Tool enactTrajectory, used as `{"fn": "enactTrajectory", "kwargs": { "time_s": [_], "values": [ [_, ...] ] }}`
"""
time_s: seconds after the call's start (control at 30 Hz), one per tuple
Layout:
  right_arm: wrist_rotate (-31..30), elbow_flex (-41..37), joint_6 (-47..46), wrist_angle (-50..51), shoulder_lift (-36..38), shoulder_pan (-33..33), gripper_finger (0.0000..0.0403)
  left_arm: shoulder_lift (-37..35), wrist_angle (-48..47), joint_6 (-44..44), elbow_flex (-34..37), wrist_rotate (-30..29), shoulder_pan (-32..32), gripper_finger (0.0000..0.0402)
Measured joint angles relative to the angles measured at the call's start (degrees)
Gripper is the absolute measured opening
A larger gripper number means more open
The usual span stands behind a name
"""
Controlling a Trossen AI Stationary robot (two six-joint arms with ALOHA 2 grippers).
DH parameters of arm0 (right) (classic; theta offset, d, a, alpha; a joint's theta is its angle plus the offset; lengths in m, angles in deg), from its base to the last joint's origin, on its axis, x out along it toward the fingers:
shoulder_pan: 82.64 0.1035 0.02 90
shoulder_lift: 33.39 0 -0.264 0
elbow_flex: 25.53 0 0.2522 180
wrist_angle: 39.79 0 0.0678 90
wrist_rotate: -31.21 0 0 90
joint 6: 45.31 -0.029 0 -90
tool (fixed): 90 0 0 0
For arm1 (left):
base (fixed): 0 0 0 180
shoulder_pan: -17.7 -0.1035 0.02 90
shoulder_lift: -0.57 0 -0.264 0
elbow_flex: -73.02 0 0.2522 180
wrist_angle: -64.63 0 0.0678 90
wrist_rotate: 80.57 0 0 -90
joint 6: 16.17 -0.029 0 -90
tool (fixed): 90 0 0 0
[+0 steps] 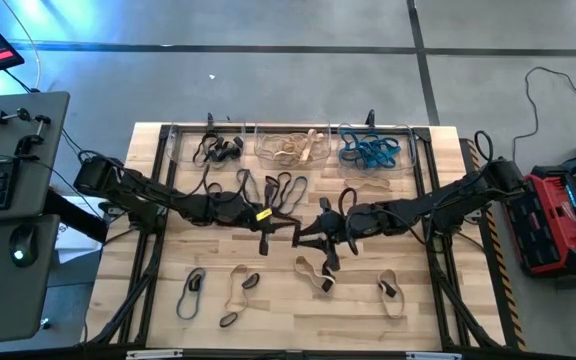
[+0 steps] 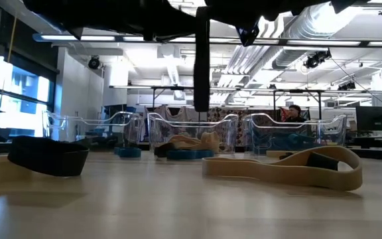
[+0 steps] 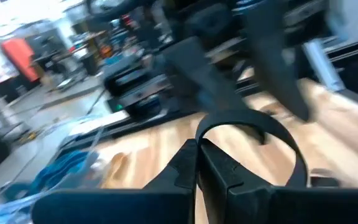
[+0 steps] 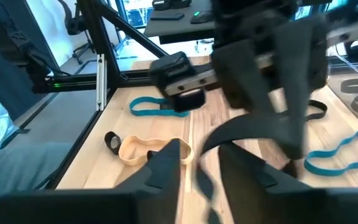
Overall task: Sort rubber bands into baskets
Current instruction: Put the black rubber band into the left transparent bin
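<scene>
Pale wooden planks form the bench (image 1: 148, 290), seen from above with both dark arms meeting over its middle. At that meeting point the left pincer (image 1: 266, 228) is closed: in the left wrist view its two dark fingers (image 3: 194, 171) are pressed together on a wide black rubber band (image 3: 272, 134), whose loop arches away from the fingertips toward the other arm. The right pincer (image 1: 313, 234) stands just beside it, and in the right wrist view its fingers (image 4: 166, 158) are parted, with the same black band (image 4: 253, 127) lying across the gap beyond them; whether it is touched there cannot be told. A hand-over between the two arms is judged to be in progress.

The coming move is judged to turn on the band's line: its long axis runs roughly upright, down from the pincers, while the three clear plastic baskets (image 1: 286, 160) lie in a row along the far edge. The basket already holding black bands (image 1: 218, 152) lies on the left arm's side, so the left arm is the nearer carrier.

Loose tan bands (image 1: 313, 275) and dark ones (image 1: 190, 292) remain scattered near the front edge, well apart from the baskets.

From bench height, a dark strip (image 2: 201, 60) is shown hanging well clear of the surface, a height the overhead view does not give; the overhead view alone shows which arm is which.
</scene>
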Motion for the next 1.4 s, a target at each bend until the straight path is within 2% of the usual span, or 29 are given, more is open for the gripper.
{"fn": "enactTrajectory", "kwargs": {
  "time_s": [0.17,0.3,0.5,0.67,0.83,0.93,1.03,1.27,1.4],
  "values": [
    [-0.5,0.0,-0.3,1.2,0.0,0.0,0.0152,-5.2,-8.8,0.7,0.0,-7.1,-0.1,0.0001],
    [-2.0,0.0,-0.1,2.8,0.0,0.0,0.0178,-11.3,-18.4,2.9,0.0,-12.8,-1.6,0.0001],
    [-4.7,0.0,-0.1,5.1,0.0,0.0,0.0185,-21.7,-35.2,8.9,0.0,-19.9,-7.4,0.0000],
    [-5.0,0.0,-0.1,5.7,0.0,0.0,0.0185,-29.0,-47.7,11.7,0.0,-24.1,-15.7,0.0000],
    [-5.0,0.0,0.0,6.4,0.0,0.0,0.0185,-32.1,-53.5,11.3,0.0,-23.1,-26.9,0.0000],
    [-5.0,0.0,-0.1,6.7,0.0,0.0,0.0185,-32.2,-55.1,9.9,0.0,-19.1,-34.0,0.0000],
    [-5.0,0.0,-0.9,6.8,0.0,0.0,0.0185,-31.5,-55.6,8.8,0.0,-14.2,-40.4,0.0000],
    [-5.0,0.0,-1.1,6.8,0.0,-0.1,0.0185,-28.7,-55.8,7.4,0.0,-9.0,-52.7,0.0000],
    [-5.0,0.0,-1.3,6.8,0.0,-0.3,0.0185,-25.3,-56.9,7.9,0.0,-5.6,-57.7,0.0000]
  ]
}}
